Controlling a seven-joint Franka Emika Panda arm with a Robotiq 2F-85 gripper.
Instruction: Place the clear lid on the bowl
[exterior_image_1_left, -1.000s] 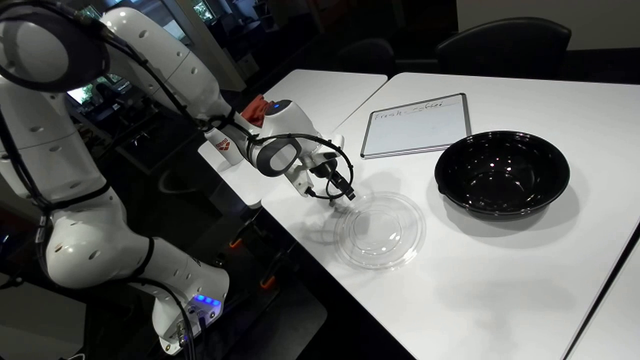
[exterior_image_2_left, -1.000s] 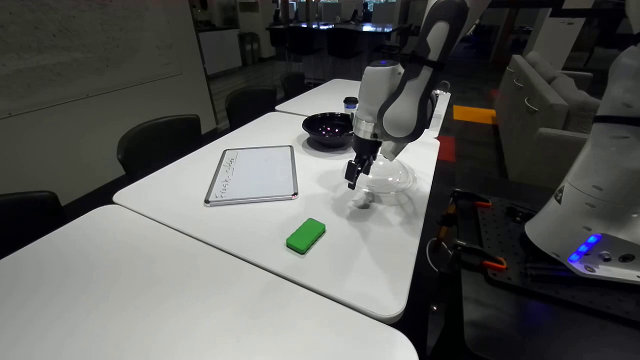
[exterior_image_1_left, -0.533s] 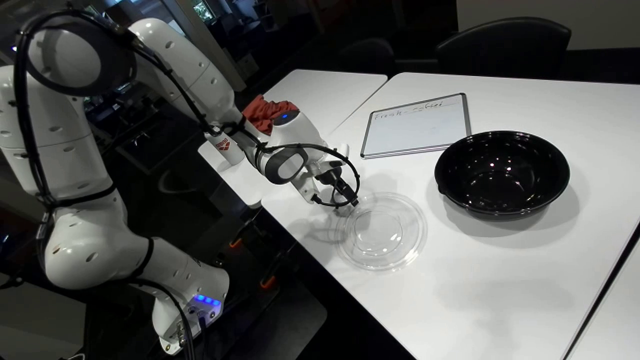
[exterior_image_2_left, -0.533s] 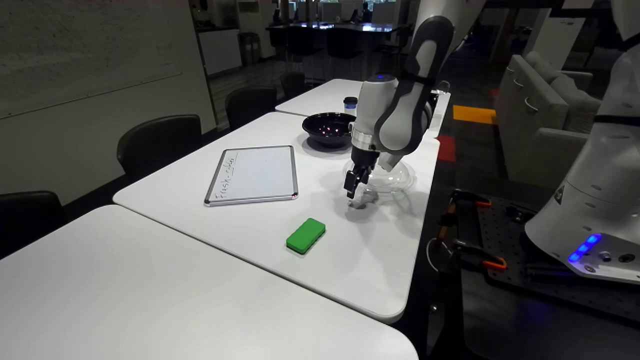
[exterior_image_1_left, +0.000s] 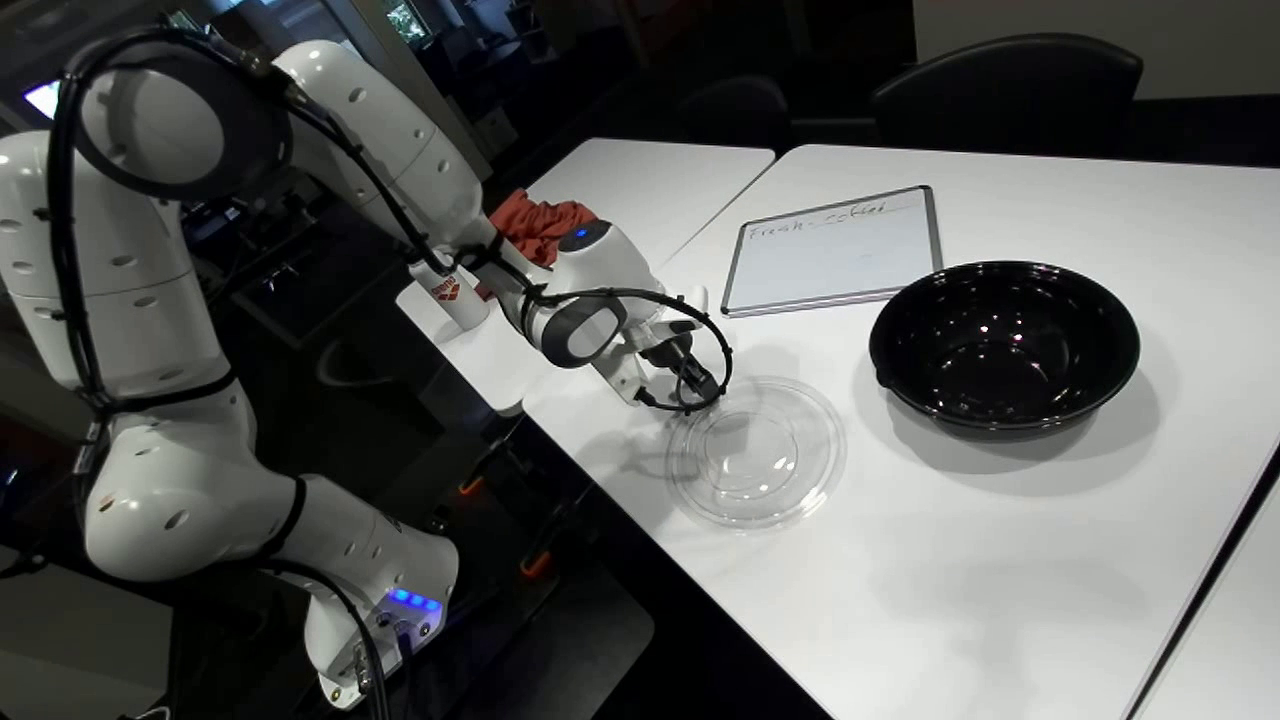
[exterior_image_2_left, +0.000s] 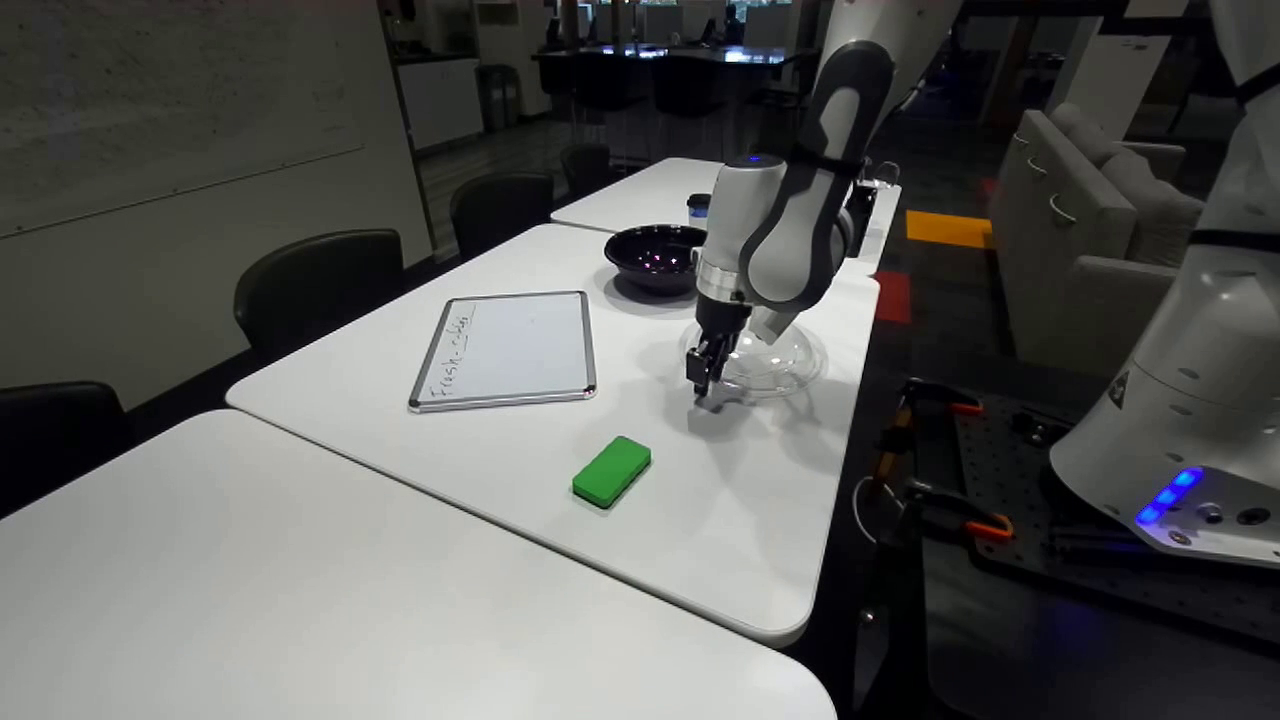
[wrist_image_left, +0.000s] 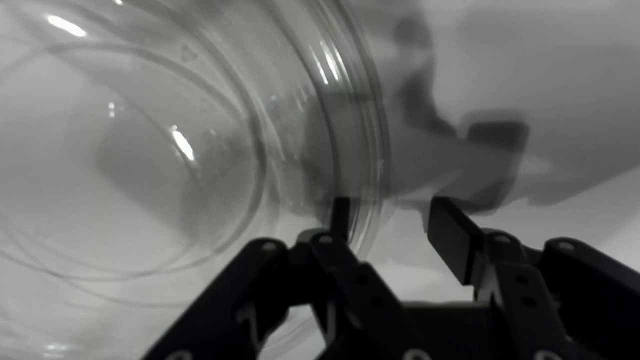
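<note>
Over the last half second the clear lid (exterior_image_1_left: 757, 455) has shifted a little on the white table (exterior_image_1_left: 1000, 580), up and slightly to the left in an exterior view. The gripper (wrist_image_left: 387, 215) has moved as well, coming down closer to the table with its arm (exterior_image_1_left: 395, 135). The bowl (exterior_image_1_left: 1004, 345), the whiteboard (exterior_image_1_left: 835, 255) and the green block (exterior_image_2_left: 612, 472) lie where they were.

The lid sits right at the gripper, its rim passing between the two fingertips in the wrist view. One finger (wrist_image_left: 341, 217) overlaps the rim; the other finger (wrist_image_left: 452, 242) stands outside it, with a visible gap to the plastic. The jaws are therefore spread, with no grip closed on the lid (whether the overlapping finger touches it, I cannot tell). The lid appears to lie flat on the table, near the edge on the robot's side, its middle raised. The bowl stands upright on the same table, apart from both lid and gripper and near the whiteboard.
</note>
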